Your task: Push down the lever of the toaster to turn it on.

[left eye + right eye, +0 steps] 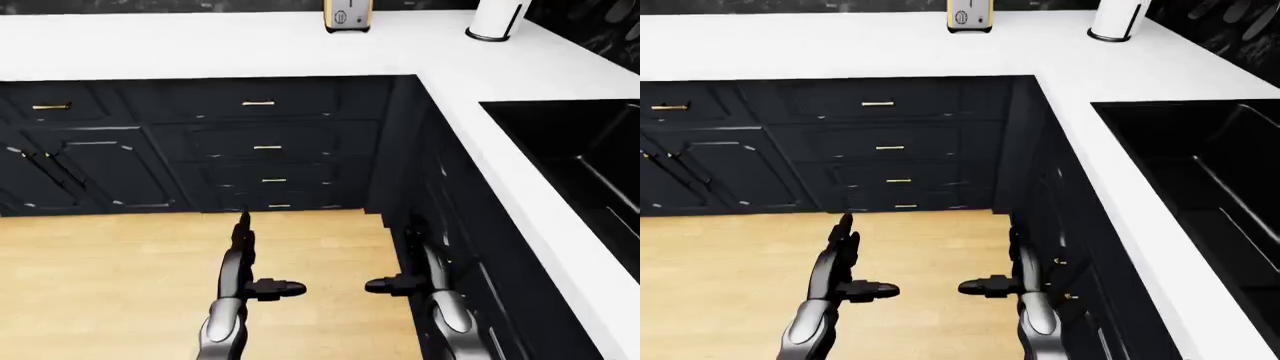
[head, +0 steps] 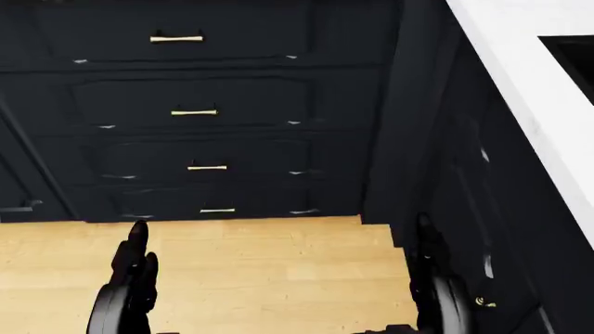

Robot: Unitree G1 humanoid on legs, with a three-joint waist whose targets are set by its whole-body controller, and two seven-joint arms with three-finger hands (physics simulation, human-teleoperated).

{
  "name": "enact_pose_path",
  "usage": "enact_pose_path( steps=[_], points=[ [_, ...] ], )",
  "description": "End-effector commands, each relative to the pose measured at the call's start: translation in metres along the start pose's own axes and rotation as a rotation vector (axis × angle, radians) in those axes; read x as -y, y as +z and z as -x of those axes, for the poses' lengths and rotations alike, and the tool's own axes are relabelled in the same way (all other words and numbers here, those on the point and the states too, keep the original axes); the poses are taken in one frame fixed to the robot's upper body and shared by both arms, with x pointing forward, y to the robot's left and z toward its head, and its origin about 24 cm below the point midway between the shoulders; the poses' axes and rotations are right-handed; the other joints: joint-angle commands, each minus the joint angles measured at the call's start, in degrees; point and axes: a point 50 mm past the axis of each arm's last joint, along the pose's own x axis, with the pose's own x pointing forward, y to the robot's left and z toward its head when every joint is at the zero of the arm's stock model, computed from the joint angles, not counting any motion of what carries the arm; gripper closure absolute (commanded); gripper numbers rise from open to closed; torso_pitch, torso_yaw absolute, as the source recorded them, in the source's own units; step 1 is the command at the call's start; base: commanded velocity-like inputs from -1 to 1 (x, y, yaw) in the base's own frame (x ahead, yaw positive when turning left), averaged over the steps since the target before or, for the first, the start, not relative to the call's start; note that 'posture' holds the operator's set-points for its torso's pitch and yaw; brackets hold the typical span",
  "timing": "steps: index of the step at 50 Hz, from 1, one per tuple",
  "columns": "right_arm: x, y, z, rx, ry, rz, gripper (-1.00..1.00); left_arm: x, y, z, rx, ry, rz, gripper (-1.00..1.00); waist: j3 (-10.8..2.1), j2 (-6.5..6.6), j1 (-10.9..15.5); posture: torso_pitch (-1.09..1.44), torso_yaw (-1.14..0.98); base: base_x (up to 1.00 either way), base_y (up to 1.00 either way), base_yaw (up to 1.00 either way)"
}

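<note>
While perhaps empty, black sink (image 1: 1200, 172).

Item: toaster (image 1: 347, 15)
Finish: metallic silver end panel, gold-toned side edges
Pose: upright, narrow end panel facing the camera
Location: top centre of the left-eye view, on the white tabletop (image 1: 200, 45), close to the dark wall at its top edge
Lever: small dark mark on the end panel; position cannot be determined
Visibility: top cropped by the frame edge

Toaster (image 1: 347, 15) shiny metal; tabletop (image 1: 200, 45) smooth matt white; floor (image 1: 110, 285) pale wood planks; drawers (image 1: 265, 142) dark, brass-look handles.
</note>
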Motion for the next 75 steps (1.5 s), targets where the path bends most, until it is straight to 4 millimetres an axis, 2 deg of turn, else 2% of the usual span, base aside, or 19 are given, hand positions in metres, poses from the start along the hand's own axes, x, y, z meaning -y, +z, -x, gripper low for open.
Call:
enact_pose_path(
  steps=[1,3,4,5,7,8,16,22,25,32,39,47,51,52,55,61,66,69,75],
  points=[
    [-0.001,0.034,-0.005,0.175,0.001,0.044,-1.0,0.003,0.035,-0.003,0.199,0.016,-0.04,-1.0,-0.05,-0.45,-0.12,0.0,0.0,0.0,0.0,0.0],
    [-0.005,0.034,-0.009,0.201,0.047,-0.036,-1.0,0.002,0.033,-0.004,0.193,0.018,-0.051,-1.0,-3.46,-0.09,0.48,0.0,0.0,0.0,0.0,0.0],
    [-0.006,0.036,-0.009,0.199,0.045,-0.022,-1.0,0.002,0.031,-0.005,0.191,0.023,-0.064,-1.0,-2.98,-0.03,0.42,0.0,0.0,0.0,0.0,0.0],
    [-0.008,0.037,-0.011,0.195,0.048,-0.012,-1.0,0.002,0.029,-0.006,0.179,0.021,-0.055,-1.0,-1.02,-0.34,0.32,0.0,0.0,0.0,0.0,0.0],
    [-0.011,0.041,-0.011,0.189,0.073,-0.025,-1.0,0.002,0.027,-0.005,0.17,0.013,-0.086,-1.0,-4.03,-0.38,0.4,0.0,0.0,0.0,0.0,0.0],
    [-0.01,0.036,-0.012,0.185,0.069,-0.033,-1.0,0.001,0.028,-0.003,0.185,0.041,-0.109,-1.0,-4.39,-0.33,0.39,0.0,0.0,0.0,0.0,0.0],
    [0.001,0.038,-0.02,0.145,0.011,0.0,-1.0,0.006,0.028,-0.021,0.121,-0.052,0.049,-1.0,-4.74,-0.27,0.57,0.0,0.0,0.0,0.0,0.0],
    [0.015,0.062,-0.038,0.158,0.016,0.031,-1.0,0.006,0.079,-0.047,0.097,-0.118,0.145,-1.0,-5.32,-0.35,0.55,0.0,0.0,0.0,0.0,0.0],
    [0.015,0.096,-0.039,0.205,0.075,0.045,-1.0,0.0,0.123,-0.057,0.155,-0.098,0.143,-1.0,-5.73,-0.29,0.51,0.0,0.0,0.0,0.0,0.0],
    [0.038,0.153,-0.051,0.183,0.019,0.168,-1.0,-0.01,0.184,-0.087,0.157,-0.056,0.162,-1.0,-5.66,-0.43,0.4,0.0,0.0,0.0,0.0,0.0],
    [0.046,0.215,-0.047,0.217,0.005,0.191,-1.0,0.004,0.247,-0.082,0.269,-0.082,0.031,-1.0,-4.92,-0.67,0.62,0.0,0.0,0.0,0.0,0.0],
    [0.051,0.25,-0.048,0.233,-0.014,0.205,-1.0,-0.006,0.294,-0.087,0.305,-0.054,-0.024,-1.0,-4.1,-0.87,0.56,0.0,0.0,0.0,0.0,0.0],
    [0.051,0.258,-0.044,0.237,-0.017,0.22,-1.0,-0.01,0.304,-0.088,0.319,-0.04,-0.044,-1.0,-3.96,-0.84,0.62,0.0,0.0,0.0,0.0,0.0],
    [0.051,0.259,-0.044,0.235,-0.021,0.226,-1.0,-0.011,0.305,-0.088,0.321,-0.037,-0.046,-1.0,-5.31,-0.58,0.58,0.0,0.0,0.18,0.0,0.0],
    [0.051,0.264,-0.041,0.237,-0.03,0.245,-1.0,-0.013,0.31,-0.086,0.334,-0.027,-0.053,-1.0,-2.62,-0.33,0.52,0.0,0.0,0.26,0.0,0.0],
    [0.05,0.268,-0.039,0.235,-0.033,0.261,-1.0,-0.014,0.31,-0.079,0.344,-0.025,-0.063,-1.0,-2.43,-1.31,0.48,0.0,0.0,0.27,0.0,0.0],
    [0.051,0.266,-0.04,0.233,-0.037,0.262,-1.0,-0.013,0.314,-0.076,0.348,-0.024,-0.068,-1.0,-2.99,0.04,0.47,0.0,0.0,0.28,0.0,0.0],
    [0.048,0.265,-0.038,0.229,-0.035,0.274,-1.0,-0.012,0.316,-0.075,0.353,-0.025,-0.074,-1.0,-3.23,3.67,0.14,0.0,0.0,0.29,0.0,0.0],
    [0.049,0.265,-0.037,0.231,-0.042,0.276,-1.0,-0.013,0.315,-0.074,0.353,-0.019,-0.078,-1.0,-3.52,2.49,0.39,0.0,0.0,0.29,0.0,0.0]
  ],
)
